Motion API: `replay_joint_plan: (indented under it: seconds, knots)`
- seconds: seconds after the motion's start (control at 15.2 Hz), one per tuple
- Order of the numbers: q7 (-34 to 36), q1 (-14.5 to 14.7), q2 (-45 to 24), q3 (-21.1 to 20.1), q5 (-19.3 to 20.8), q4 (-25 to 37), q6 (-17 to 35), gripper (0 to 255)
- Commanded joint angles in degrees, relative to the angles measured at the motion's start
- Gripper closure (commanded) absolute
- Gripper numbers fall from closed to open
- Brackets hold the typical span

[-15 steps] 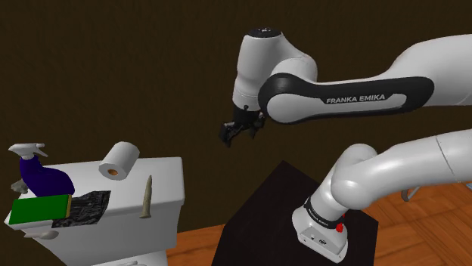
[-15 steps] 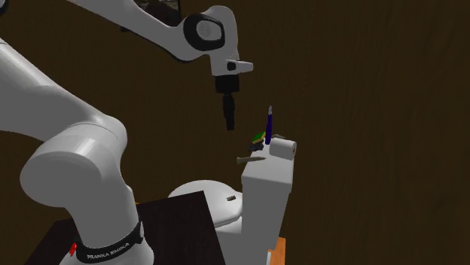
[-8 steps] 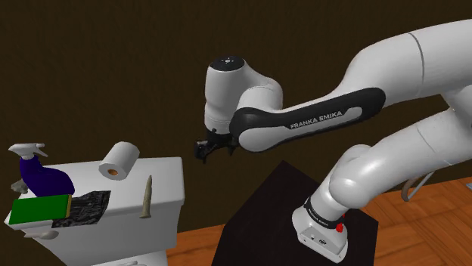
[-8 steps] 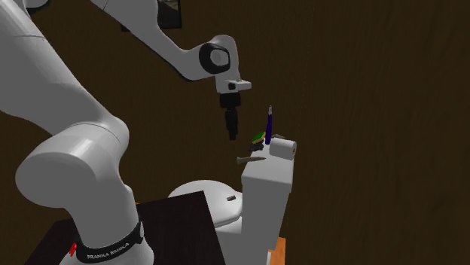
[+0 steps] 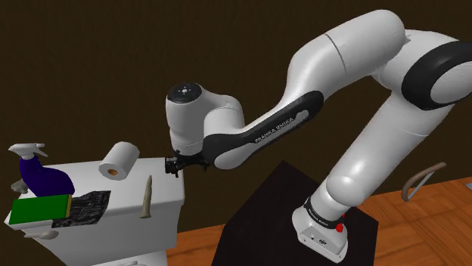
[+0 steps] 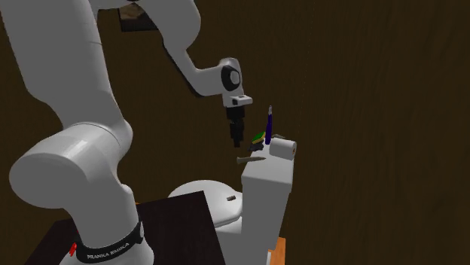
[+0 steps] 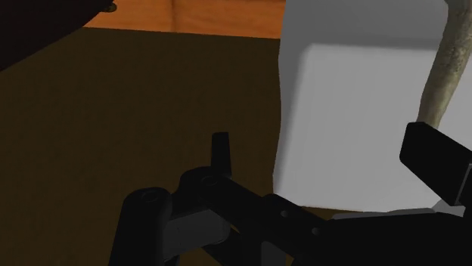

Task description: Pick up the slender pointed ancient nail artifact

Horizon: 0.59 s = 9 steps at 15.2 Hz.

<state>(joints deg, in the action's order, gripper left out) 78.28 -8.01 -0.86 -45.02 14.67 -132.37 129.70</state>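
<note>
Nail, shoulder view: a slim tan nail [image 5: 147,198] lies flat on the white toilet tank lid [image 5: 165,175]. It is close to the lid's edge on the shoulder view's right, with its point toward the back edge and its thick end toward the front edge.
Gripper, shoulder view: the black gripper [image 5: 175,165] hangs at the lid's back corner on that same side, near the nail's point but apart from it.
Other things, shoulder view: a paper roll [image 5: 119,161] sits by the back edge. A blue spray bottle [image 5: 41,178], a green block [image 5: 39,208] and a black cloth [image 5: 85,208] take the far end of the lid, well apart from the nail.
Nail, second exterior view: the nail [image 6: 250,159] rests at the lid's edge nearest the arm, in front of the roll [image 6: 282,147].
Gripper, second exterior view: the gripper [image 6: 238,138] points down, above the nail and clear of it.
Wrist view: the nail [image 7: 446,53] runs along the lid [image 7: 355,113], off to one side of the gripper [image 7: 325,147], not between its fingers.
Fingers: spread apart, holding nothing.
Step in hand: the approach; no grasp has been made.
Next move: it likely calls for shifting over the lid until the shaft sits between the fingers, lining them across it, lowering, then closing.
</note>
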Motion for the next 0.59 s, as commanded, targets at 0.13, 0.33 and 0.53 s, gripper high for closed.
replay_joint_plan:
  seconds: [0.13, 0.33, 0.53]
  knots:
    - [13.5, 3.2, -13.0, 1.3, 12.8, 7.8, -0.8, 0]
    - [20.5, 8.0, -21.2, 4.7, 19.1, 14.4, -2.2, 0]
    - [25.4, 12.7, -28.6, 8.0, 23.4, 21.5, -3.7, 0]
